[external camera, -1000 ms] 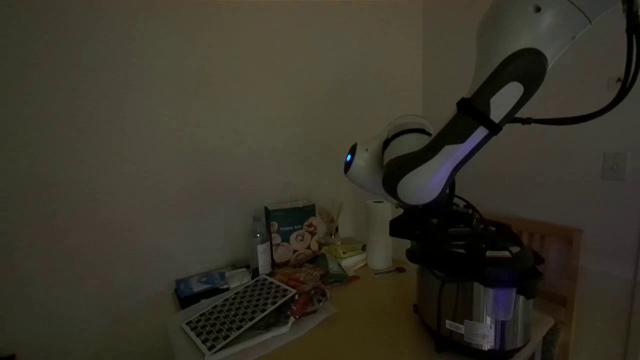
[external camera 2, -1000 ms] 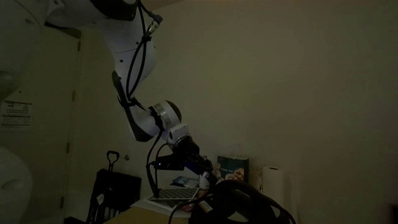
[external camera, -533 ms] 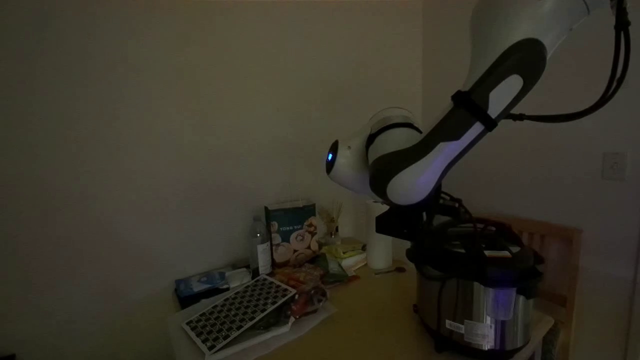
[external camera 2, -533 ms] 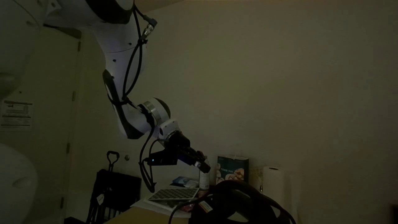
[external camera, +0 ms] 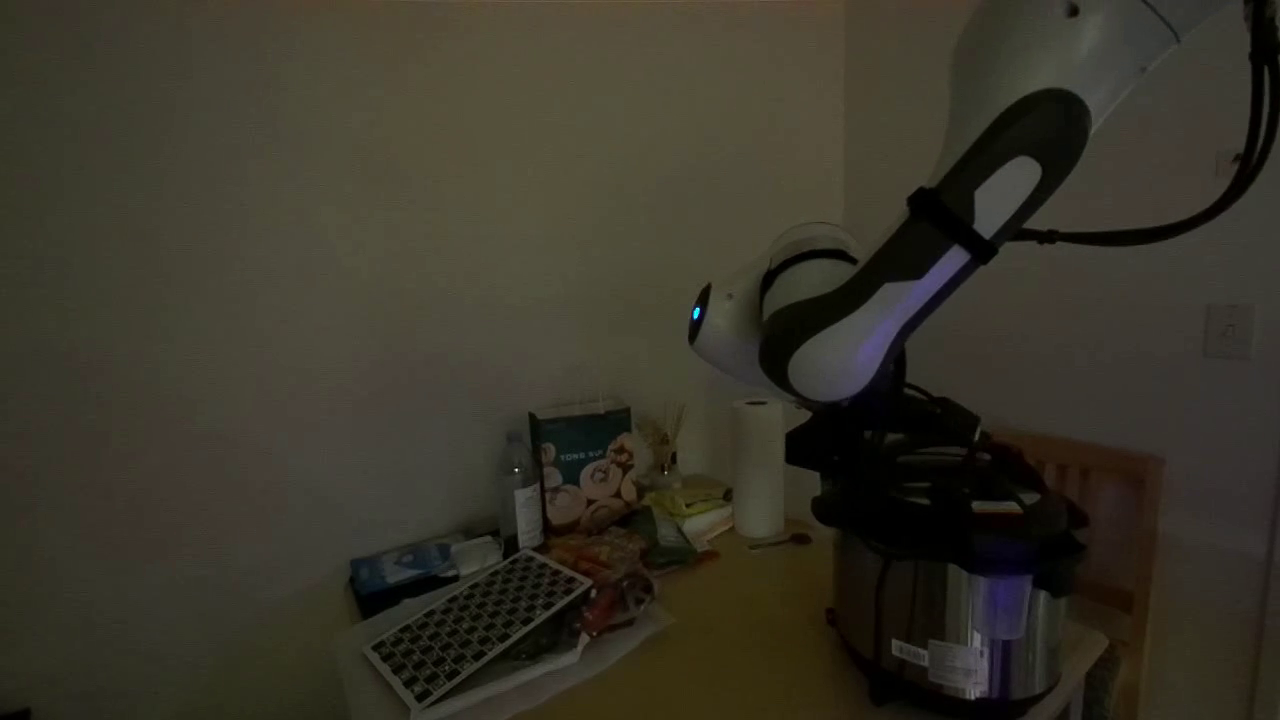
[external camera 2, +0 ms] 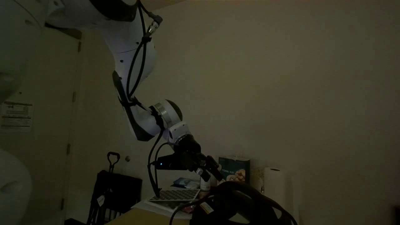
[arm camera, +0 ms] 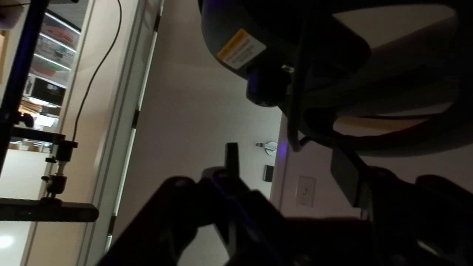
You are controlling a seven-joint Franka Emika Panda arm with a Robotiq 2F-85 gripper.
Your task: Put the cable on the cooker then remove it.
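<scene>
One claw (external camera 2: 214, 178), one cooker (external camera: 948, 595), one cable (arm camera: 294, 123)

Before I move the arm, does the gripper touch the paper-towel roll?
Apart: in an exterior view, a gap showing the green paper bag separates the gripper and the paper-towel roll.

White robot arm (external camera: 910, 300) — dark grey panels (external camera: 890, 265), black straps (external camera: 952, 226), looping black cables (external camera: 1130, 238), silver connector (external camera 2: 153, 27), blue light (external camera: 696, 313)

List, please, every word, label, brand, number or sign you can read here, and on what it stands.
"TONG SUI", most likely: teal bag
Too small or blurred to read:
sticker on the cooker lid
stickers on the cooker's steel body
bottle label
notice on the door
tag on the black handled item
</scene>
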